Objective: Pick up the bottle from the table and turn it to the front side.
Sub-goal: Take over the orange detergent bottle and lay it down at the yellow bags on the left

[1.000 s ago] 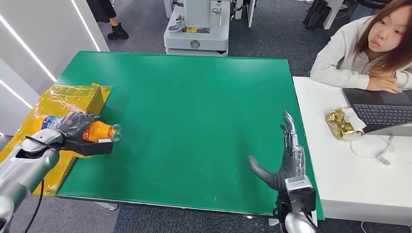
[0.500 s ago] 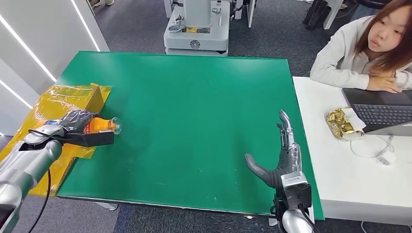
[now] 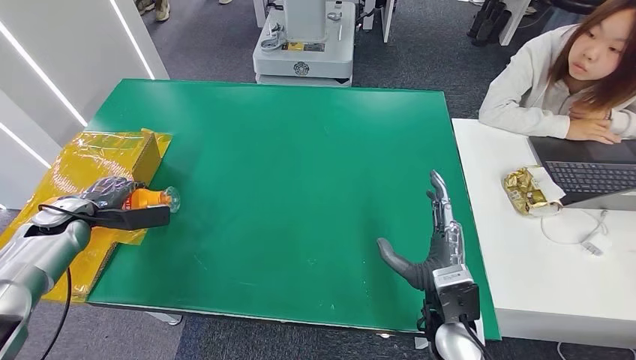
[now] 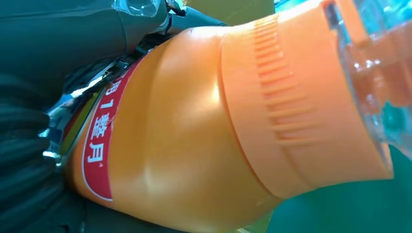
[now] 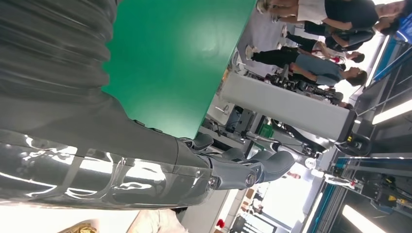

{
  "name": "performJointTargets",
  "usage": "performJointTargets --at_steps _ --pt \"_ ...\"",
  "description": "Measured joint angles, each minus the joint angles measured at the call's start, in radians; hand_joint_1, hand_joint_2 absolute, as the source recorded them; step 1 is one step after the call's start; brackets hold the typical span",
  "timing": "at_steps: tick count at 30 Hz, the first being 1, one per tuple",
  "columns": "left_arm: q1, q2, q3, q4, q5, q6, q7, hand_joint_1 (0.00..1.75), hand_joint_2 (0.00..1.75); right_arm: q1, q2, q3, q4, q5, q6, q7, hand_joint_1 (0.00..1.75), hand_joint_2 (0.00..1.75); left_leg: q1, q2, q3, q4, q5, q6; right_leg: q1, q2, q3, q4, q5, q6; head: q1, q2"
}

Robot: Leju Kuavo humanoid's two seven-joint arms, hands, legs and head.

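Left hand (image 3: 112, 196) has drawn back toward the table's (image 3: 300, 150) left edge — gripping the orange bottle (image 3: 146, 199) (lying sideways). Right hand (image 3: 439, 240) stays spread near the right edge — bare green between.

A broad green table top (image 3: 300, 172) fills the middle of the room. At its nine o'clock edge lies a yellow cardboard box (image 3: 97, 161) wrapped in glossy film. Off at three o'clock a white table (image 3: 525, 270) adjoins it, carrying a laptop (image 3: 589, 171), a crumpled gold wrapper (image 3: 527, 190) and a white cable (image 3: 581, 234)
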Motion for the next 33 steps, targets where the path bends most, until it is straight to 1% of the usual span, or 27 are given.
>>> performJointTargets --at_steps 1,12,18,24,26,30,33 --pt "0.001 0.000 -0.001 0.001 0.000 0.000 0.000 0.00 1.75 0.000 0.000 0.000 0.000 0.000 0.001 0.001 0.00 1.75 0.000 0.000 0.000 0.000 0.000 0.000 0.000 0.000 0.000 0.000 0.000 0.000 0.000 0.000" --pt "0.012 -0.008 -0.014 0.002 0.025 0.013 -0.009 0.00 1.75 -0.006 0.000 0.000 0.000 0.005 0.012 0.006 0.00 1.75 0.000 0.000 0.000 0.000 0.000 0.000 0.000 0.000 0.000 0.000 0.000 0.000 0.000 0.000" --pt "0.019 -0.025 -0.016 0.001 0.051 0.017 -0.015 0.00 1.75 -0.016 0.000 0.000 0.002 0.005 0.018 0.007 0.00 1.75 0.000 0.000 0.000 0.000 0.000 0.000 0.000 0.000 0.000 0.000 0.000 0.000 0.000 0.000" --pt "0.032 -0.042 -0.016 -0.003 0.060 0.040 -0.011 0.00 1.75 -0.032 0.000 0.000 0.020 0.005 0.020 0.007 0.00 1.75 0.000 -0.001 0.000 0.000 0.000 0.000 0.000 0.000 0.000 0.000 0.000 0.000 0.000 0.000" --pt "0.040 -0.047 -0.016 -0.007 0.071 0.066 -0.009 0.00 1.75 -0.034 0.000 0.001 0.025 0.005 0.020 0.007 0.00 1.75 0.000 -0.001 0.000 0.000 0.000 0.000 0.000 0.000 0.000 0.000 0.000 0.000 0.000 0.000" --pt "0.069 -0.060 -0.009 -0.032 0.098 0.167 -0.006 0.00 1.75 -0.034 0.001 0.005 0.027 0.007 0.020 0.007 0.00 1.75 0.000 -0.001 0.000 0.000 0.000 0.000 0.000 -0.001 0.000 0.000 0.000 0.000 0.000 0.000" --pt "0.090 -0.070 0.008 -0.059 0.113 0.211 0.001 0.00 1.75 -0.034 0.004 0.006 0.028 0.008 0.020 0.007 0.00 1.75 0.000 -0.001 0.000 0.000 0.000 0.000 0.000 -0.001 0.000 0.000 0.000 0.000 0.000 0.000"
